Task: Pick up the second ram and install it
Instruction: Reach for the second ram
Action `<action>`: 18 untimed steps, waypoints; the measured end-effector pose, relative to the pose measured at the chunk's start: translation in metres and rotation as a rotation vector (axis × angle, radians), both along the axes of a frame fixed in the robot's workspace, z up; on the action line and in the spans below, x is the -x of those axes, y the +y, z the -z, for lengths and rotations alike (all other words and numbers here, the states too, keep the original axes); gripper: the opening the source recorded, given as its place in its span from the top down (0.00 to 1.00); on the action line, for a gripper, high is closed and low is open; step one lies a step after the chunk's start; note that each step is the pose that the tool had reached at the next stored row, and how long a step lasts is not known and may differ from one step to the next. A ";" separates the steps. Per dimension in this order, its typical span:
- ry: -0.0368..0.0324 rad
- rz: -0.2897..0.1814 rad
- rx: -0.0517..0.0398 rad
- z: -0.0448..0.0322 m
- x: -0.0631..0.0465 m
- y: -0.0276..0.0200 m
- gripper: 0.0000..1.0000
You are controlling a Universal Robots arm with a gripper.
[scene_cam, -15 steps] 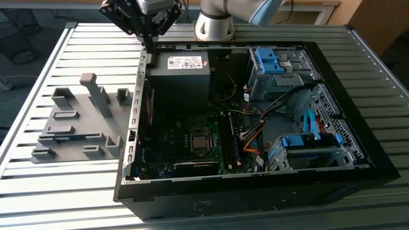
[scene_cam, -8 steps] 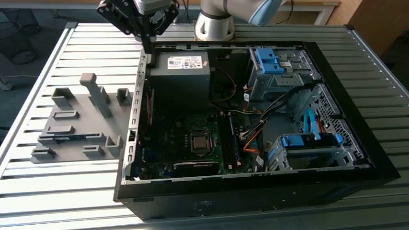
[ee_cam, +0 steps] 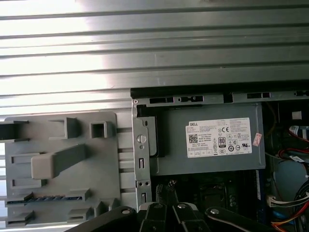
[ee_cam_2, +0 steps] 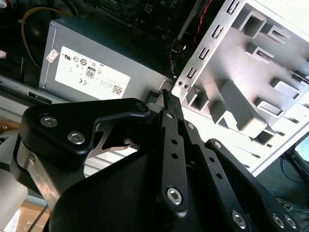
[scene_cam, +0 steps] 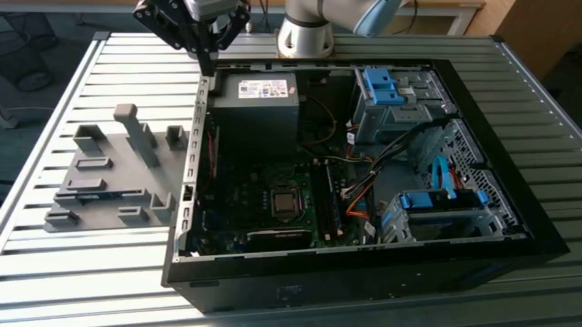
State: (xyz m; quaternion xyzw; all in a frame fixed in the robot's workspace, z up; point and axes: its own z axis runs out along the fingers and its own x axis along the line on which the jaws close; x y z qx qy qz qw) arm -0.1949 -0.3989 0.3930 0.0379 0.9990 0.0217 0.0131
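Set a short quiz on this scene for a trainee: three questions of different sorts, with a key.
1. True or false: the gripper hangs over the grey holder tray.
2. Where is the ram stick? A) in a slot of the grey holder tray; B) on the bare table; C) in the gripper.
3. Fill in: in the exterior view, the grey holder tray lies to the ____ of the computer case.
Key: 1 false, it is at the case's corner beside the power supply; 2 A; 3 left.
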 end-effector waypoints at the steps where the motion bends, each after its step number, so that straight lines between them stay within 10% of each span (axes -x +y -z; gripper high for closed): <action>1: 0.0000 0.000 0.0000 0.0000 0.000 0.0000 0.89; 18: 0.0000 0.000 0.0000 0.0001 0.011 0.0000 0.89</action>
